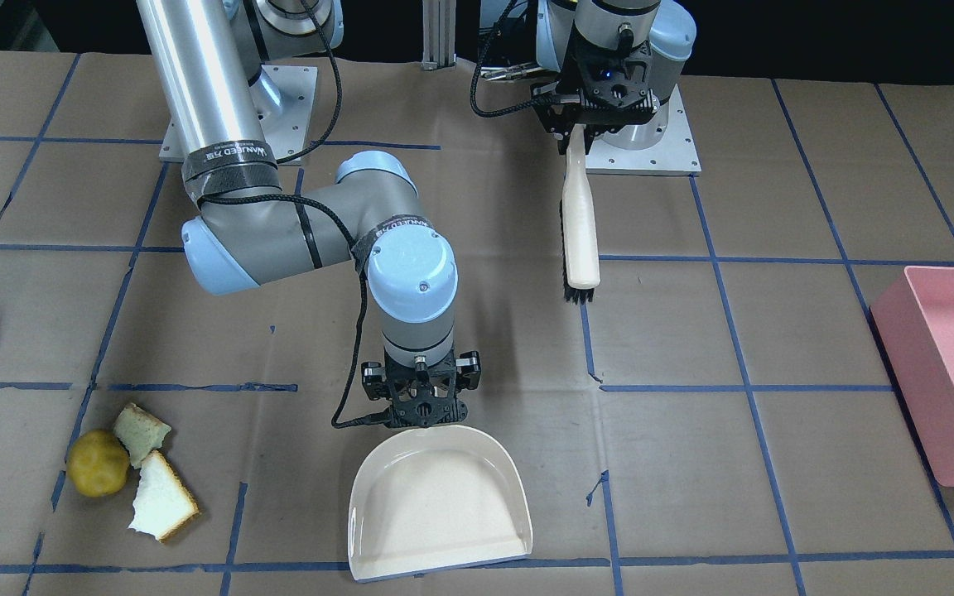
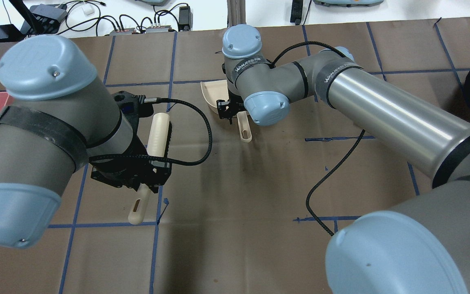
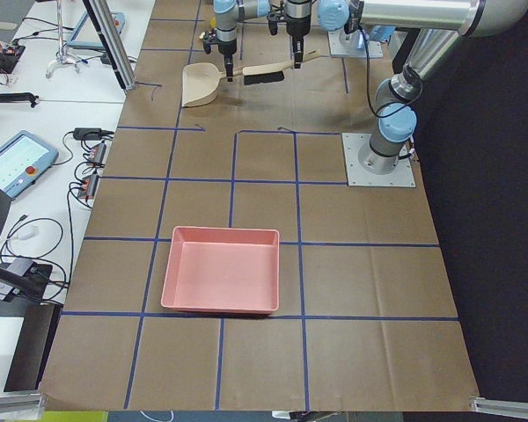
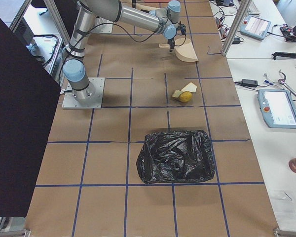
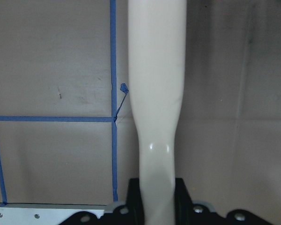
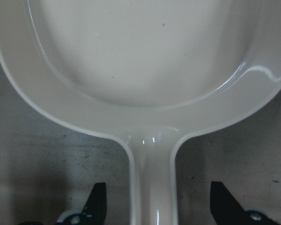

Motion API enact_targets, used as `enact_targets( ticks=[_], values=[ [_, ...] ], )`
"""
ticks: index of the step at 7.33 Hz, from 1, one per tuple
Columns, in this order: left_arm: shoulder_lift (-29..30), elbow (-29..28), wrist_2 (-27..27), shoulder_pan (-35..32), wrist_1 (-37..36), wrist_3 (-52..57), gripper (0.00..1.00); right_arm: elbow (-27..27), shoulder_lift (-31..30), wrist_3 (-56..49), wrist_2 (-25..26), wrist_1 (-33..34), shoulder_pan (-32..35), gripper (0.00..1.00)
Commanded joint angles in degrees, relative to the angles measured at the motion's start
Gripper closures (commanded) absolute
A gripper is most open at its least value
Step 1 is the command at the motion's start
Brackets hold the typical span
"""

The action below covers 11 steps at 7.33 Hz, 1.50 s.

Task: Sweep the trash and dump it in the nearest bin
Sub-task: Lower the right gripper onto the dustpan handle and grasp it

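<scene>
Left gripper (image 1: 580, 139) clenched on the handle of the brush (image 1: 580, 219). The brush points away from the robot's base, dark bristles at its far end, and in the left side view it looks lifted off the worktop (image 1: 775, 331). Right gripper (image 1: 426, 418) released: in the right wrist view its two fingers (image 6: 96, 206) stand either side of the dustpan (image 1: 440, 501) handle with a clear gap on both sides, touching nothing. The dustpan lies flat on the worktop, handle toward the robot and open mouth away from it, with nothing in it. The trash sits on the worktop off to the robot's right of the dustpan, apart from it: a lump (image 1: 98, 463) and two bread pieces, one (image 1: 142, 432) touching the lump on the robot's side, the other (image 1: 162, 498) just beside it on the dustpan side. The three are bunched close together. In the right side view the trash lies between the dustpan and the black-bag bin (image 4: 176, 155), near the bin but not touching it. The pink bin (image 1: 949, 372) stands at the opposite end of the worktop, well apart from the trash.
</scene>
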<state>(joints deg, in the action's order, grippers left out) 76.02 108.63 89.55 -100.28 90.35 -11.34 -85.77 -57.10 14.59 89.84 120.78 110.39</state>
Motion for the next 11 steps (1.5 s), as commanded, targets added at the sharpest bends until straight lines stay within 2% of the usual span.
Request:
enact_targets(
  ticks=[1, 5, 6, 9, 11],
  values=[
    [0.09, 0.00, -0.08, 0.00, 0.00, 0.00, 1.00, 0.08, 0.06, 0.18, -0.02, 0.07, 0.00, 0.47],
    [0.27, 0.00, -0.08, 0.00, 0.00, 0.00, 1.00, 1.04, -0.64, 0.18, 0.42, -0.19, -0.53, 0.89],
    [0.27, 0.00, -0.08, 0.00, 0.00, 0.18, 1.00, 1.74, -1.60, 0.27, 0.51, -0.28, -0.97, 0.91],
    [0.27, 0.00, -0.17, 0.00, 0.00, -0.26, 1.00, 8.49, -5.30, 0.09, 1.56, -13.42, -2.82, 0.93],
    [0.27, 0.00, -0.34, 0.00, -0.09, -0.35, 1.00, 11.06, -5.39, 0.00, 1.56, -17.93, -3.52, 0.95]
  ],
)
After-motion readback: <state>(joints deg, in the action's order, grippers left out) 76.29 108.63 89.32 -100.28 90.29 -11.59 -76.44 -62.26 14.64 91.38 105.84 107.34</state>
